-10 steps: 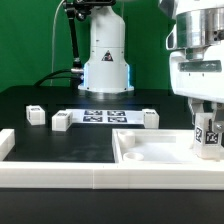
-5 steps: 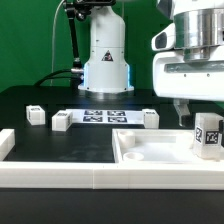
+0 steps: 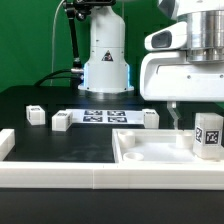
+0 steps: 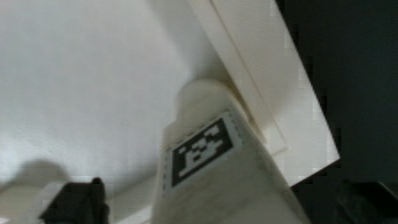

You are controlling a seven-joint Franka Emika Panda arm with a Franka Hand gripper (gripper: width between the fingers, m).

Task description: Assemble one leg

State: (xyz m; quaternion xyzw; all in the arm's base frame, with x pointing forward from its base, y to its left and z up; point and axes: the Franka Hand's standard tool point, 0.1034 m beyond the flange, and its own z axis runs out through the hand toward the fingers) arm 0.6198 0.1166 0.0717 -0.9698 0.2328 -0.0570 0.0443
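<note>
leg [image 3: 208,134]: stubby white plastic, square tag, upright in rimmed panel [image 3: 140,152] | claw [image 4: 214,198]: parted, holding nothing

A robotics lab: green backdrop [image 3: 25,40], black table [image 3: 60,150], robot arm's base [image 3: 106,62] behind (printed tags on the marker board [image 3: 105,116]).
</note>
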